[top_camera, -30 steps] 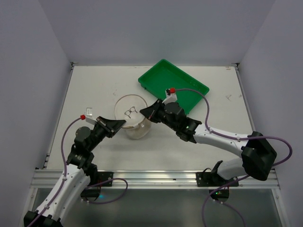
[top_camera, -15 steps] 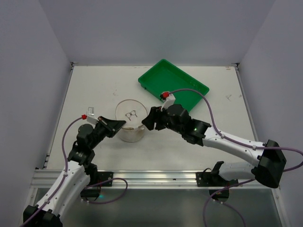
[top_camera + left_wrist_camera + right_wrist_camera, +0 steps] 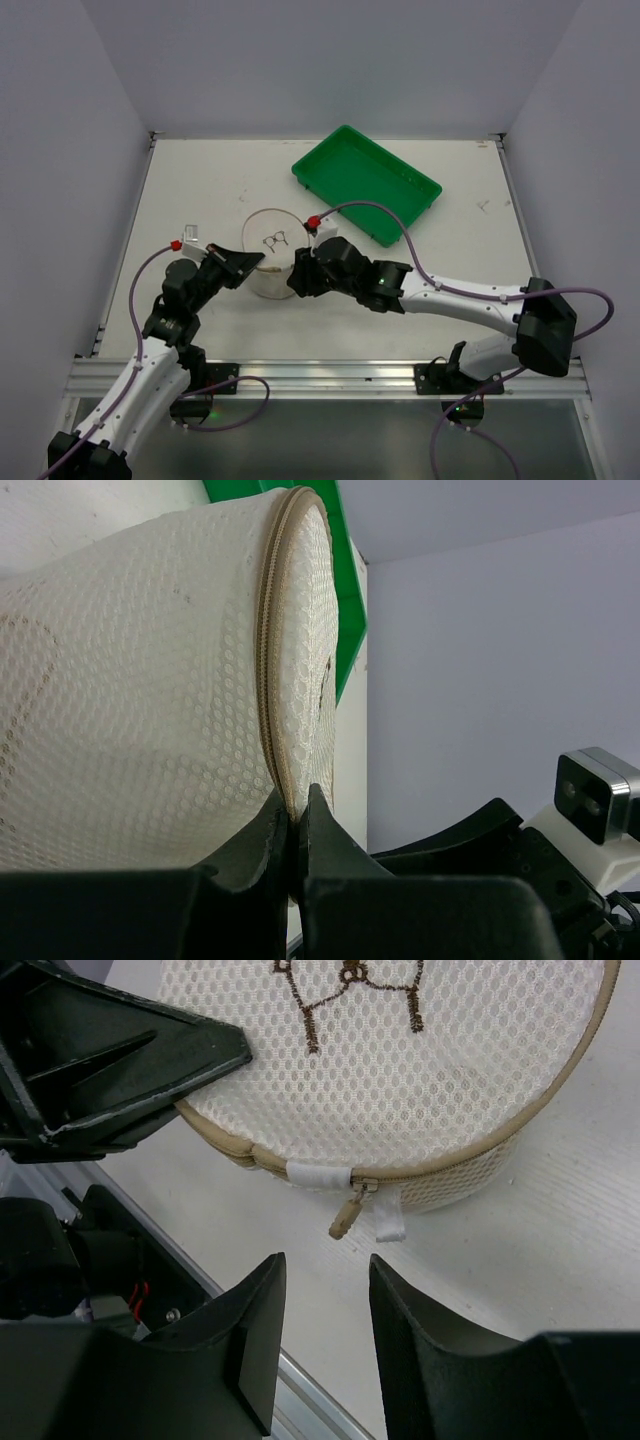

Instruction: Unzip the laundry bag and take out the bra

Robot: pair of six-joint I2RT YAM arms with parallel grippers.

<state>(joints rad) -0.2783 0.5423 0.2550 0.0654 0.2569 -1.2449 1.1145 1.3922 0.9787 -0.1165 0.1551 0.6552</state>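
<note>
On white table (image 3: 200, 180), laundry bag (image 3: 275, 240) sits centre, L gripper (image 3: 298, 815) pinched shut on its zip seam, R gripper (image 3: 322, 1270) part-open, empty, just short of zipper pull (image 3: 345, 1222): unzip step, next needs closing on pull.

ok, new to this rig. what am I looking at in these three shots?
Two robot arms are bolted to a table. The wide shot looks down from above and behind them. The other two come from a camera on each wrist. On the table sit a white mesh laundry bag and a green tray. The left gripper is pinched shut on the bag's zipper seam, steadying it. The right gripper is open and holds nothing, with its fingers just short of the tan zipper pull.
</note>
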